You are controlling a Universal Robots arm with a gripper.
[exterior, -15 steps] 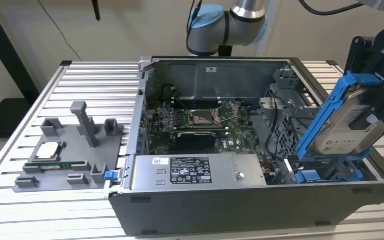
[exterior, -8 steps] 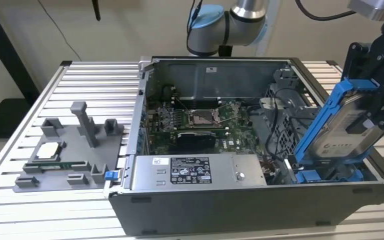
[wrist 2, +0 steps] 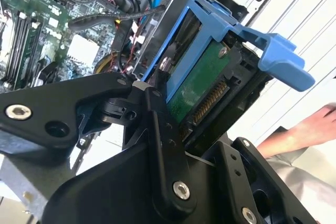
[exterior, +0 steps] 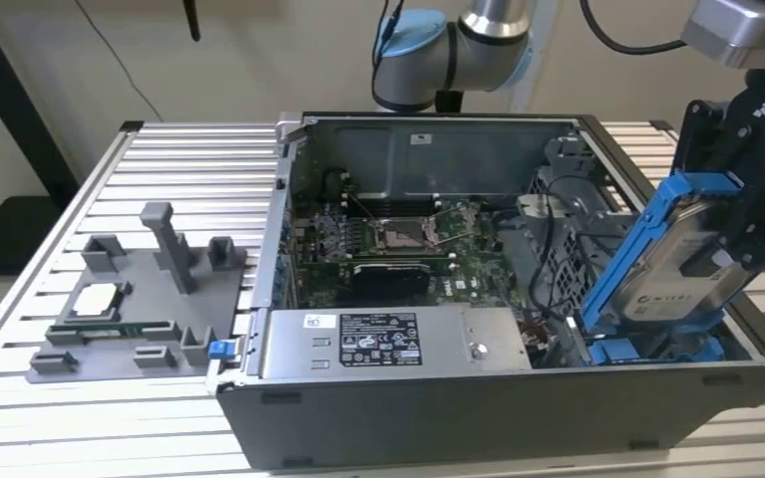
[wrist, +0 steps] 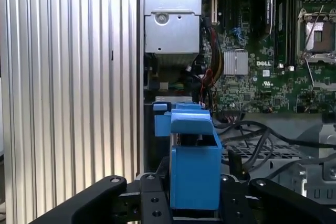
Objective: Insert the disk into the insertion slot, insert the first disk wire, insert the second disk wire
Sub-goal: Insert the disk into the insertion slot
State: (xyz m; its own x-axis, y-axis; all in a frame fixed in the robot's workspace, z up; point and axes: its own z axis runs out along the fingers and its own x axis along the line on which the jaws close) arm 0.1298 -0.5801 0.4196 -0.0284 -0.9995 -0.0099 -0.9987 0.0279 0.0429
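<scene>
In the exterior view my gripper [exterior: 744,231] is shut on the disk [exterior: 676,271], a silver drive with a white label in a blue carrier. The disk hangs about upright, its lower end just above the insertion slot [exterior: 626,351] at the front corner of the open computer case on the exterior view's right. Its green board [wrist 2: 202,84] and blue carrier handle [wrist 2: 275,52] appear in the second wrist view past one black finger [wrist 2: 159,109]. The first wrist view has the blue carrier [wrist: 195,167] end-on. Black cables [wrist: 262,134] lie beside the bay; which are the disk wires I cannot tell.
The grey power-supply box [exterior: 393,342] sits along the case front, with the motherboard [exterior: 396,237] behind it. A grey fixture plate [exterior: 143,304] with small parts lies on the slatted table [exterior: 37,239] at the exterior view's left. A person's hand [wrist 2: 310,129] is near the case.
</scene>
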